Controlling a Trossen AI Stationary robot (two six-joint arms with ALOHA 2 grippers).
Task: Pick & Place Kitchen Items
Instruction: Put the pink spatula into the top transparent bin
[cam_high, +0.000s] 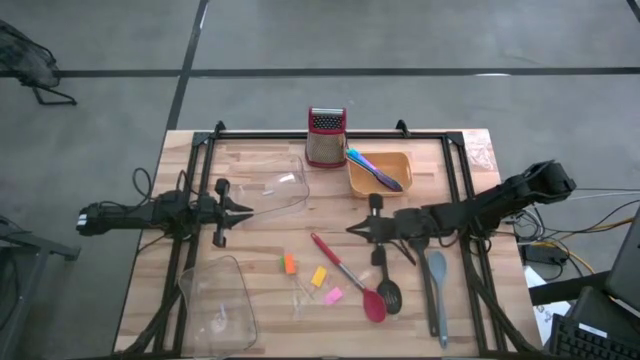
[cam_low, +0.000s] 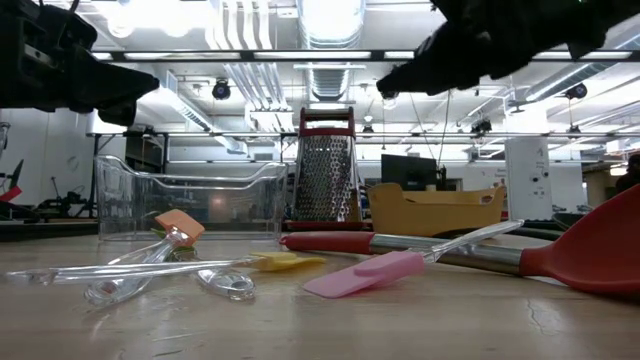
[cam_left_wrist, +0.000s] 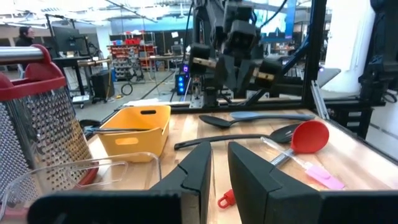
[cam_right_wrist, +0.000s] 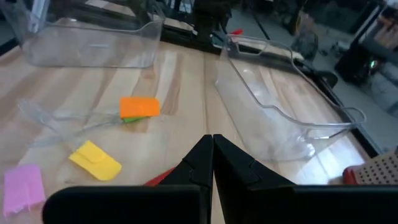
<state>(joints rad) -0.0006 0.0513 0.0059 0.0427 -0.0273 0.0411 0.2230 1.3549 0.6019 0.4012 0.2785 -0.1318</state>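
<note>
My left gripper (cam_high: 248, 210) hovers part open and empty at the table's left, beside a clear tub (cam_high: 278, 192). My right gripper (cam_high: 350, 228) hovers shut and empty at mid-table, above the red spoon's handle (cam_high: 330, 255). The red spoon (cam_high: 348, 277), black spoon (cam_high: 386, 286) and grey spatula (cam_high: 437, 290) lie flat on the wood near the front right. Orange (cam_high: 290, 264), yellow (cam_high: 319, 276) and pink (cam_high: 333, 295) pieces lie left of the red spoon. Blue and purple sticks (cam_high: 375, 170) rest in the orange tray (cam_high: 400, 160).
A steel grater with a red top (cam_high: 326, 135) stands at the far edge beside the tray. A second clear tub (cam_high: 220, 305) sits at the front left. Clear plastic utensils (cam_low: 150, 270) lie among the small pieces. Bare wood shows between the two grippers.
</note>
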